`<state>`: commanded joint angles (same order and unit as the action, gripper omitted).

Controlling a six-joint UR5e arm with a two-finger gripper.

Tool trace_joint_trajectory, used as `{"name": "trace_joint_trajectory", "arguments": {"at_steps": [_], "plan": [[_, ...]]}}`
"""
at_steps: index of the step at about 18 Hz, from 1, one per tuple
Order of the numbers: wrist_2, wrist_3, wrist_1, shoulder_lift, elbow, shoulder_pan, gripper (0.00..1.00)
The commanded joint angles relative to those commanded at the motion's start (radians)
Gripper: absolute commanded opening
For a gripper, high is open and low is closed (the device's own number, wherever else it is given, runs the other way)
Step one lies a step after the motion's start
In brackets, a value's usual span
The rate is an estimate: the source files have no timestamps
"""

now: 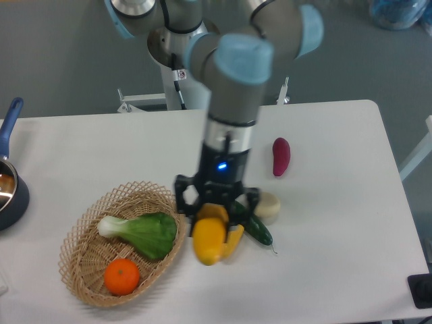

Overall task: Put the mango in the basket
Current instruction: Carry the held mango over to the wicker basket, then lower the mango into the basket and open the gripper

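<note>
The glossy yellow mango [210,240] hangs in the air just right of the basket's right rim. My gripper [213,214] is shut on its upper part, one finger on each side. The woven wicker basket [86,223] lies at the front left of the table, holding a green bok choy [145,233] and a small orange [122,276]. The mango hides most of the corn piece [234,241] behind it.
A dark green cucumber [255,228] and a pale round piece [267,206] lie just right of the gripper. A purple sweet potato [281,156] rests further back. A blue-handled pot [9,181] sits at the left table edge. The robot base [182,57] stands behind the table.
</note>
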<state>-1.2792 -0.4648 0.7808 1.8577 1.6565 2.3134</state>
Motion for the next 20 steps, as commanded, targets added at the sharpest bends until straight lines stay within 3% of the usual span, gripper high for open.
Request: {"name": "trace_joint_trajectory", "arguments": {"at_steps": [3,8,12,15,17,19,20], "plan": [[-0.048,-0.04,0.0,-0.003,0.044,-0.043,0.27],[-0.161,-0.222,0.0,-0.023,0.166,-0.126,0.27],[-0.167,-0.218,0.0,-0.012,0.181,-0.157,0.3],[-0.169,-0.215,0.0,-0.006,0.189,-0.164,0.45],[-0.17,-0.216,0.0,-0.002,0.196,-0.172,0.67],[-0.172,-0.222,-0.002,0.002,0.203,-0.172,0.98],[-0.181,-0.222,-0.002,0.0,0.201,-0.172,1.0]]}}
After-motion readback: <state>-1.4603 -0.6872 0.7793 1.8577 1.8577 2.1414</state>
